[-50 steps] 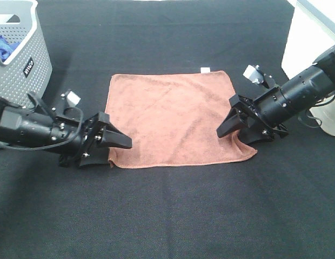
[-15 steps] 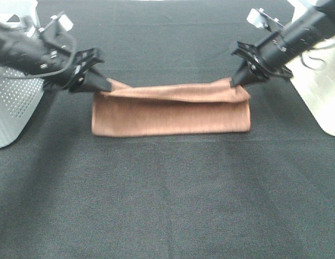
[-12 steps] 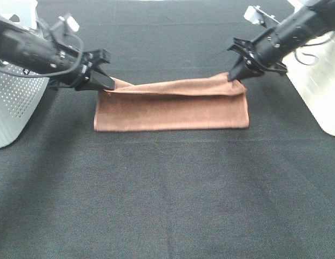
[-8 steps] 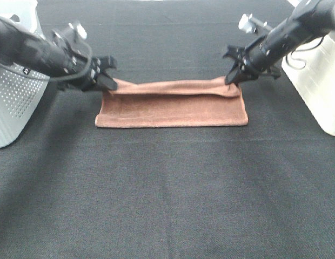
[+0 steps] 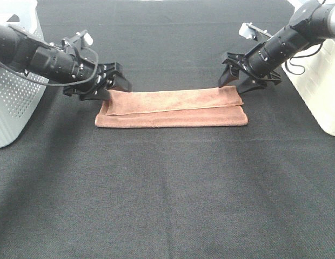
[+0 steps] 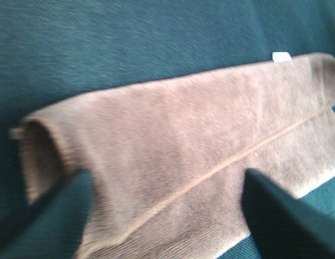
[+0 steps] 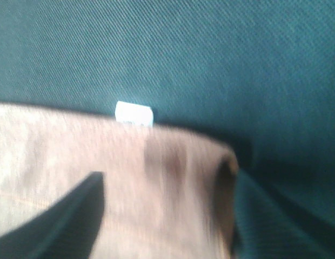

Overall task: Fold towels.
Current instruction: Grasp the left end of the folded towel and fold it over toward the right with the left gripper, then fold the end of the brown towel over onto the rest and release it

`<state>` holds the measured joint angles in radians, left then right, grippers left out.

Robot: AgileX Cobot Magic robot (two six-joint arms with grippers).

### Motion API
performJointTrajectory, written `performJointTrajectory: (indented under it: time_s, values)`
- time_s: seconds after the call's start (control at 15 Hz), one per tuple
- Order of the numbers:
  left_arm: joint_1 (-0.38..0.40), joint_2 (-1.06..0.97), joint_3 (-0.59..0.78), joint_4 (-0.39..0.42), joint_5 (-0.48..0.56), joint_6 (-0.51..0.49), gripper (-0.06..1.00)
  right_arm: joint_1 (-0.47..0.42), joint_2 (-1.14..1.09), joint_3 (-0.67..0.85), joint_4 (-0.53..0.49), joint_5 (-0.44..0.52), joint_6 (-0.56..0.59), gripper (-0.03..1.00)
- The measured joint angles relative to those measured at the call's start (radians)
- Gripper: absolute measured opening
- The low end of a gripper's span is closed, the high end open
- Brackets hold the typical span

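Observation:
The reddish-brown towel lies folded in half as a long flat strip on the black table, top layer set slightly back from the near edge. My left gripper is open at the towel's far left corner. In the left wrist view the towel lies between my spread fingers, and its white tag shows at the far end. My right gripper is open at the far right corner. The right wrist view is blurred and shows the towel's corner and the tag.
A grey perforated basket stands at the left edge behind my left arm. A white container stands at the right edge beside my right arm. The black cloth-covered table stretches in front of the towel.
Both grippers carried the towel's near edge over to the far edge, lowered it and let go. The raised layer has settled flat and both grippers have opened.

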<state>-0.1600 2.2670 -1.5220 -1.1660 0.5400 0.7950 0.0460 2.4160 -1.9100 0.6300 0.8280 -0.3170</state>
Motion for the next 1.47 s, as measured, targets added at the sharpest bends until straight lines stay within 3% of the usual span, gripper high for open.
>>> performJointTrajectory:
  time_s: [0.13, 0.2, 0.33, 0.87, 1.0, 1.07, 1.2, 1.27, 1.4, 1.47]
  values:
    - [0.032, -0.030, 0.000, 0.054, 0.010, -0.065, 0.77, 0.000, -0.035, -0.004, -0.091, 0.106, 0.086, 0.68]
    - [0.055, -0.047, -0.004, 0.123, 0.023, -0.141, 0.77, 0.000, -0.042, -0.008, -0.149, 0.183, 0.143, 0.69]
    - [0.067, -0.039, -0.006, 0.211, 0.041, -0.245, 0.77, 0.000, -0.043, -0.008, -0.191, 0.214, 0.184, 0.69]
    - [0.031, 0.075, -0.079, 0.183, 0.075, -0.273, 0.76, 0.000, -0.043, -0.008, -0.192, 0.191, 0.186, 0.69]
    - [0.011, 0.103, -0.116, 0.182, 0.085, -0.297, 0.64, 0.000, -0.043, -0.008, -0.192, 0.183, 0.186, 0.69]
    - [0.008, 0.112, -0.126, 0.184, 0.091, -0.326, 0.50, 0.000, -0.043, -0.008, -0.192, 0.182, 0.186, 0.69]
    - [0.008, 0.115, -0.137, 0.217, 0.096, -0.361, 0.11, 0.000, -0.043, -0.008, -0.192, 0.181, 0.187, 0.69]
    - [0.009, 0.115, -0.158, 0.261, 0.119, -0.378, 0.03, 0.000, -0.043, -0.008, -0.192, 0.181, 0.187, 0.69]
    - [0.009, 0.106, -0.211, 0.359, 0.178, -0.444, 0.03, 0.000, -0.043, -0.008, -0.192, 0.180, 0.187, 0.69]
    - [0.009, 0.106, -0.211, 0.359, 0.178, -0.444, 0.03, 0.000, -0.043, -0.008, -0.192, 0.180, 0.187, 0.69]
